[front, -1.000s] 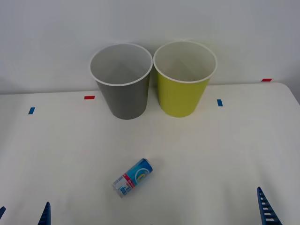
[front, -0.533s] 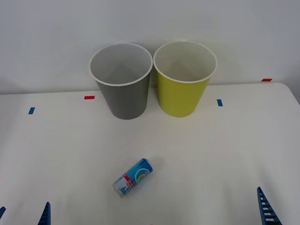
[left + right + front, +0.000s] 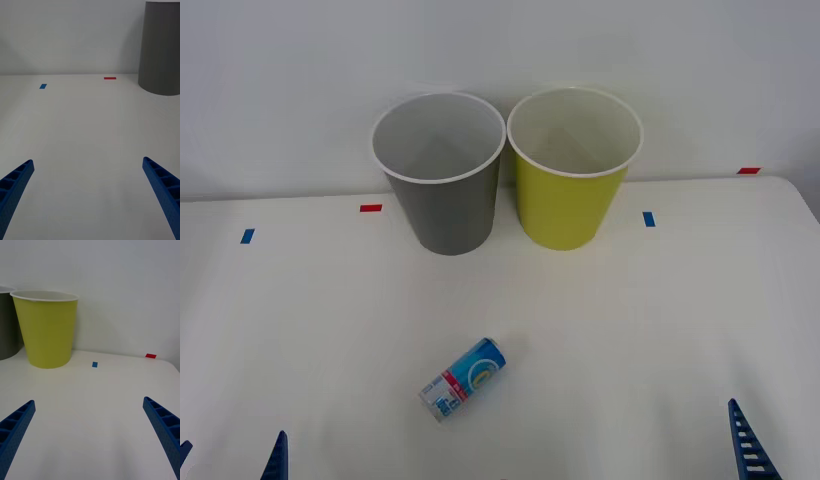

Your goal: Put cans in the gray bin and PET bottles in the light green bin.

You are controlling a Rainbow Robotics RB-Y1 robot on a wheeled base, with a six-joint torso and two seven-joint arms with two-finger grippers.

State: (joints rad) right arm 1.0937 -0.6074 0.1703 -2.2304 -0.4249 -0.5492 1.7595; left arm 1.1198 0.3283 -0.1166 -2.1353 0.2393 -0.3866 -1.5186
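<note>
Can: lies on its side on the desk, well in front of the gray bin, untouched.
Handling: likely light, thin-walled, smooth, prone to roll; pinch across mid-body.
Left gripper: spread, empty.
Right gripper: spread, empty, facing the light green bin.

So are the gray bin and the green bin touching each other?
Cannot tell. In the front view the gray bin and light green bin have rims that nearly meet, with no plain gap or contact.
</note>
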